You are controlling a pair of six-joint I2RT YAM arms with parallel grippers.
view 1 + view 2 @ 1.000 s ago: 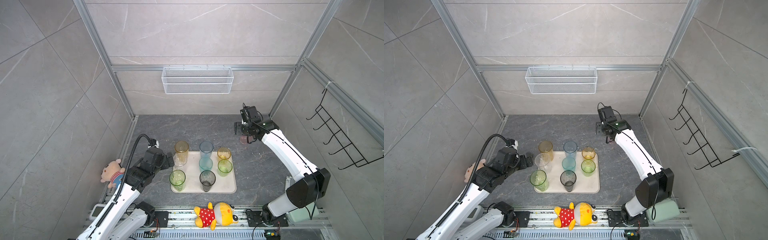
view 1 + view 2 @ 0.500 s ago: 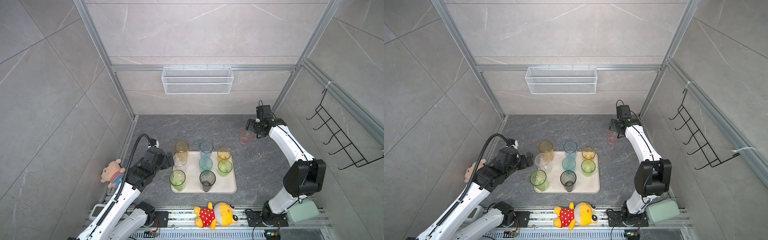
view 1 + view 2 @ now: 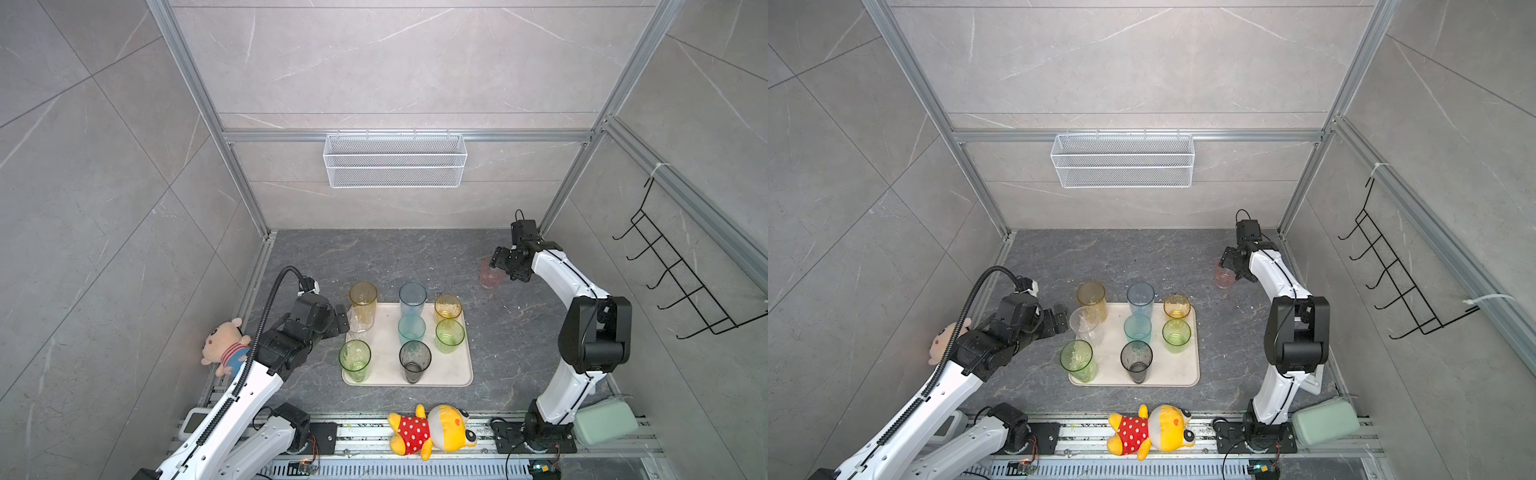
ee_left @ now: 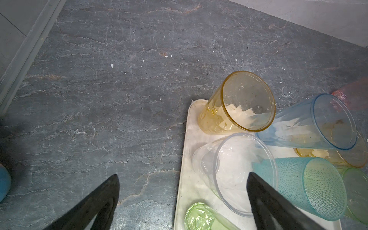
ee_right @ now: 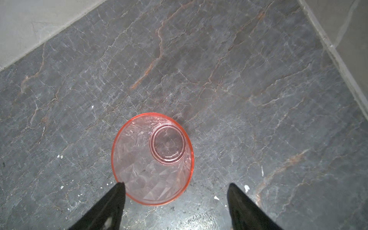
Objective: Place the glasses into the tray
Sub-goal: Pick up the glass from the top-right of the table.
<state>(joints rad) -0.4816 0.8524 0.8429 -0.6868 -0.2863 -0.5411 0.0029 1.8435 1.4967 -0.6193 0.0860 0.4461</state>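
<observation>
**Eight on tray, pink one out**

Left claw spread open, empty, just beside the clear glass at the tray edge. Eight glasses stand on the tray. Pink glass upright on the surface, well right of the tray. Right claw open at its rim, not gripping

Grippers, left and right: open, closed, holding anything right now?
Left gripper: open, empty, beside the clear glass on the tray.
Right gripper: open, empty, at the pink glass, not gripping it.
</observation>
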